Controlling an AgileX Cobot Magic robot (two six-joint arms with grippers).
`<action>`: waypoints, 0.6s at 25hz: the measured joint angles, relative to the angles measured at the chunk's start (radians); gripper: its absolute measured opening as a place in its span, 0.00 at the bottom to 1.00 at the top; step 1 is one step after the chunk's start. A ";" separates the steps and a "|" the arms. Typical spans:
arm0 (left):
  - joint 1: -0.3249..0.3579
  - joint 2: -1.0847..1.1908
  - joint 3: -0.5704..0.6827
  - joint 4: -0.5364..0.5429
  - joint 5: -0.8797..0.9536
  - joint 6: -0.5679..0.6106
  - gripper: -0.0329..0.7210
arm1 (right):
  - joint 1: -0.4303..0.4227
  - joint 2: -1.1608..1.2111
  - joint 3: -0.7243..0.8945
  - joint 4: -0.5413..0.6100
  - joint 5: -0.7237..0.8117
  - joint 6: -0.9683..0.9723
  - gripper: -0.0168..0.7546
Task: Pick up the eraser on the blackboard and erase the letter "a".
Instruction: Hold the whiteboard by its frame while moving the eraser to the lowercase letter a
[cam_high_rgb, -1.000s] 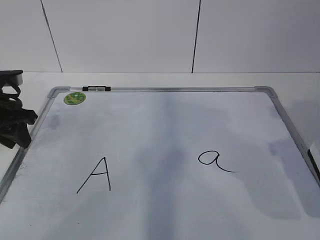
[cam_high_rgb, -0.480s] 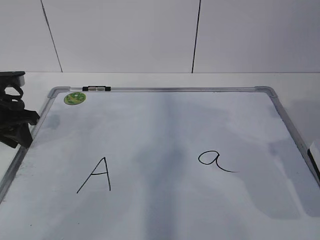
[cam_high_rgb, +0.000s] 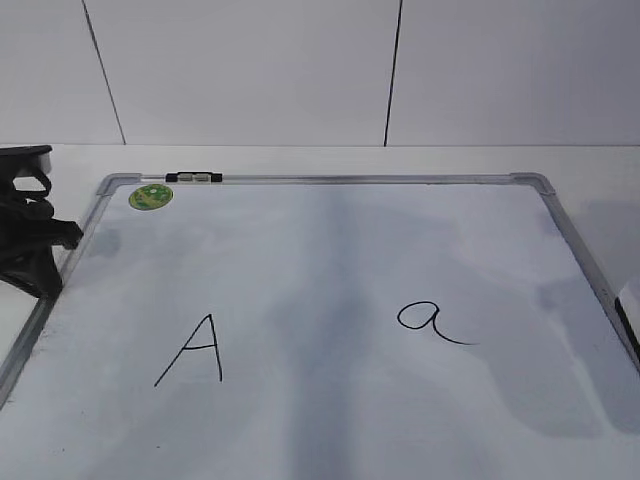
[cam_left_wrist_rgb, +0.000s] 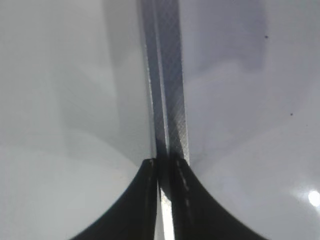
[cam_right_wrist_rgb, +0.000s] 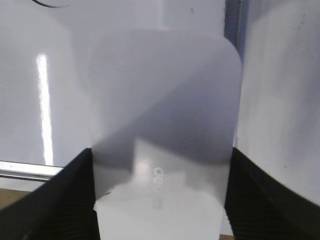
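Between my right jaws (cam_right_wrist_rgb: 160, 200), which are standing wide and straddling it without clamping, the eraser (cam_right_wrist_rgb: 162, 125) is lying lengthwise at the blackboard (cam_high_rgb: 330, 260)'s right edge, right of the letter "a" (cam_high_rgb: 432, 322), while my left jaws (cam_left_wrist_rgb: 161, 165) are hanging nearly shut, empty, over the far frame.
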 joint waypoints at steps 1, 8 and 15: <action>0.000 0.000 -0.002 0.002 0.000 0.000 0.10 | 0.000 0.000 0.000 0.000 0.000 0.000 0.76; 0.000 0.000 -0.002 0.000 0.000 -0.016 0.07 | 0.000 0.000 0.000 0.002 -0.002 -0.004 0.76; 0.000 0.000 -0.002 0.000 0.000 -0.016 0.07 | 0.002 0.074 -0.057 0.033 -0.010 -0.035 0.76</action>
